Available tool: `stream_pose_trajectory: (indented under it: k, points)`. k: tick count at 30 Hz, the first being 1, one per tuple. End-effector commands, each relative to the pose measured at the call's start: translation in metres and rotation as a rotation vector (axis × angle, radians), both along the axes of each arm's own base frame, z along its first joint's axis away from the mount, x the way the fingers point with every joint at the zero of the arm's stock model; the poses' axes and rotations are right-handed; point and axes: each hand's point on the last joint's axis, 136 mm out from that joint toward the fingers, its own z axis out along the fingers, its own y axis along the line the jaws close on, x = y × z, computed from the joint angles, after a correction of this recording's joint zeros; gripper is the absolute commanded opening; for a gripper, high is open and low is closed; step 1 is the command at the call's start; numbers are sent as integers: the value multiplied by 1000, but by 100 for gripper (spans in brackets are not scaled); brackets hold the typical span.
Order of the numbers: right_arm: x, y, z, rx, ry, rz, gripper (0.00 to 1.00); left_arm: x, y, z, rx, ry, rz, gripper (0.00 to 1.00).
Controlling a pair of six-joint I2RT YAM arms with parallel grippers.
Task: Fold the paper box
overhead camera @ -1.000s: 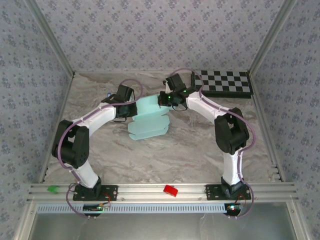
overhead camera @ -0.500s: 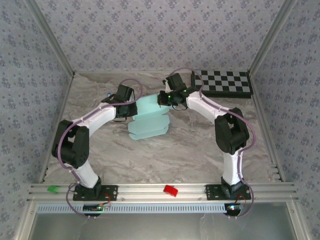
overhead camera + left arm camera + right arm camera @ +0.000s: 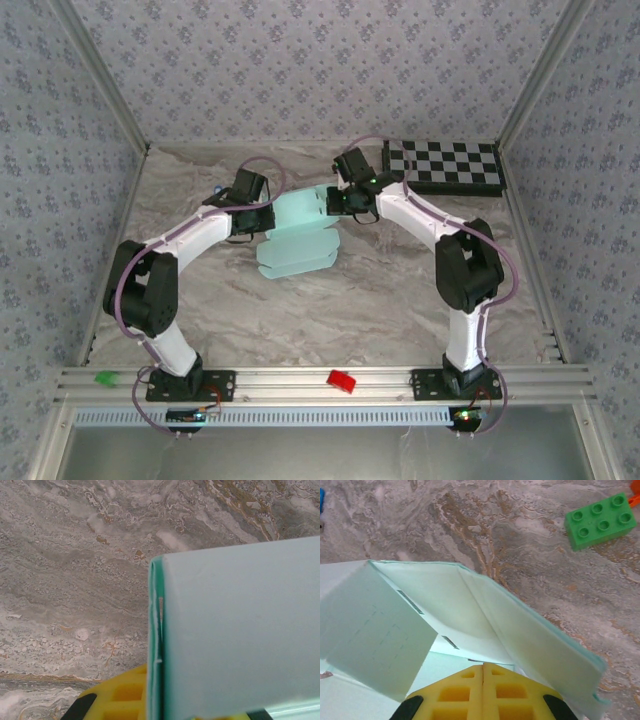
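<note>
Top external: the paper box (image 3: 298, 243) lies partly folded on the middle of the marbled tabletop (image 3: 390, 300), towards the far side, between the two arms. The left pincer (image 3: 263, 224) meets its left edge and the right pincer (image 3: 335, 203) its far right corner. A checkerboard (image 3: 450, 167) lies at the far right corner, apart from the work. Walls (image 3: 300, 60) papered in a small floral print close in three sides, and an aluminium rail (image 3: 300, 385) carries the arm bases.

Left wrist: the left pincer (image 3: 157, 707) is nearly closed and pinches a raised panel of the paper box (image 3: 240, 630), with a yellow pad (image 3: 120, 700) on its outer face. The panel's layered edge stands over bare tabletop (image 3: 75, 570).

Right wrist: the right pincer (image 3: 483, 690) is fully closed, its pads meeting along a seam, and I see nothing caught between them. Its tips sit inside the opened paper box (image 3: 470, 610), where creased panels rise on either side. A green toy brick (image 3: 600, 520) lies well apart on the tabletop (image 3: 520, 535).

The fold looks to be midway, with the walls going up. The next move likely calls for the closed tips to press a panel along its crease while the left grip steadies the card.
</note>
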Motion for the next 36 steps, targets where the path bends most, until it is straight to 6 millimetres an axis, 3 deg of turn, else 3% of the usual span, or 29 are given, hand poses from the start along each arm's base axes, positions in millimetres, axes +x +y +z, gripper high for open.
stream_pose_trajectory:
  k: [1,16,28,36]
  points:
    - [-6,-9,3,-68,-2,-11,0,1,-4,19,-19,-52,-22,0]
    - [-18,-20,-15,-204,33,-11,0,0,-4,21,-21,-54,-22,0]
    - [-24,-8,-24,-136,78,15,0,-1,-5,20,-28,-53,-23,0]
    - [-18,7,-8,21,45,49,0,-2,-7,17,-27,-47,-27,0]
